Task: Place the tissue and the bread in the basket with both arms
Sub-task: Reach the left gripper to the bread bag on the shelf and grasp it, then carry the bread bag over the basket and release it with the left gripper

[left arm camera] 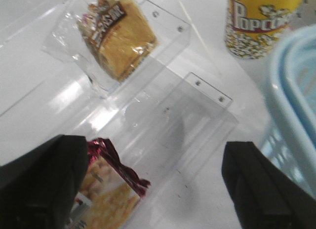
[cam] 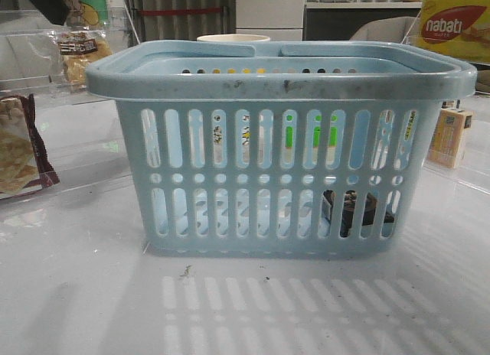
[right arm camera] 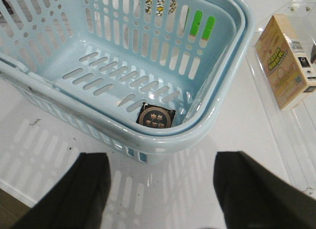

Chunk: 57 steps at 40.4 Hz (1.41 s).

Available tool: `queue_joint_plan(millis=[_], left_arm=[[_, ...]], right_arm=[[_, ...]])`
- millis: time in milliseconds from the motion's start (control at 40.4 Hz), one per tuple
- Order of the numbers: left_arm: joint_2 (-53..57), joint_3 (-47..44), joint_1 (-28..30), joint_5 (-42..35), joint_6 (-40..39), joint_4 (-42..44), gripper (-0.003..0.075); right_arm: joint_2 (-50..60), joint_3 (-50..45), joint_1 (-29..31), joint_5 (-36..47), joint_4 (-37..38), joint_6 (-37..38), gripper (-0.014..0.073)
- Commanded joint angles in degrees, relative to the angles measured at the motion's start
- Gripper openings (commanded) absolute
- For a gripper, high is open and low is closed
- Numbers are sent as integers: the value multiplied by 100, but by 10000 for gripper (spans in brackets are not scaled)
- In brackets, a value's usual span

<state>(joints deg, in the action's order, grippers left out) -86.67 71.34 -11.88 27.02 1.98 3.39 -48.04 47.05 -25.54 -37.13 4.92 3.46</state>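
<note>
The light-blue basket [cam: 268,72] stands mid-table and shows in the right wrist view [right arm camera: 217,110]. The dark tissue pack [right arm camera: 155,116] lies flat in the basket's corner; through the slots it shows in the front view [cam: 356,212]. The bread [left arm camera: 118,34], in clear plastic with a dark label, rests on a clear acrylic stand; it is also at the far left in the front view [cam: 76,53]. My left gripper [left arm camera: 155,189] is open and empty, above the table short of the bread. My right gripper [right arm camera: 160,189] is open and empty, outside the basket's corner.
A maroon-edged cracker pack [left arm camera: 106,194] lies by my left fingers and at the left edge [cam: 19,152]. A popcorn cup [left arm camera: 259,21] stands beside the basket. A yellow-orange carton [right arm camera: 286,61] and a nabati box [cam: 455,26] are to the right. Clear acrylic stands [left arm camera: 197,110] cover the table.
</note>
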Motion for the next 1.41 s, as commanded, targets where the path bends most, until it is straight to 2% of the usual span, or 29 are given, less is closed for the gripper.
queue_joint_plan(millis=[0, 173, 297, 396, 768, 817, 1040, 1164, 1387], left_arm=[[-411, 792, 233, -451, -45, -93, 603], [-1298, 1648, 565, -487, -74, -216, 603], [-1808, 2090, 761, -728, -91, -706, 603], [-2113, 2264, 797, -1080, -91, -944, 603], [-2570, 2337, 550, -1991, -81, -904, 592], [-2616, 2337, 550, -2060, -81, -885, 564], [-2647, 2327, 562, -2069, -81, -885, 340], [-2566, 2327, 562, -1987, -81, -885, 251], [-1859, 2337, 552, -1135, -81, -933, 127]], right_arm=[[17, 176, 6, 400, 98, -46, 551], [17, 176, 6, 400, 98, -46, 551], [17, 176, 6, 405, 98, -46, 551], [17, 176, 6, 405, 98, -46, 551], [17, 176, 6, 403, 98, -46, 551], [17, 176, 6, 403, 98, -46, 551], [17, 176, 6, 403, 98, -46, 551], [17, 176, 6, 403, 98, -46, 551], [17, 176, 6, 403, 98, -46, 551]])
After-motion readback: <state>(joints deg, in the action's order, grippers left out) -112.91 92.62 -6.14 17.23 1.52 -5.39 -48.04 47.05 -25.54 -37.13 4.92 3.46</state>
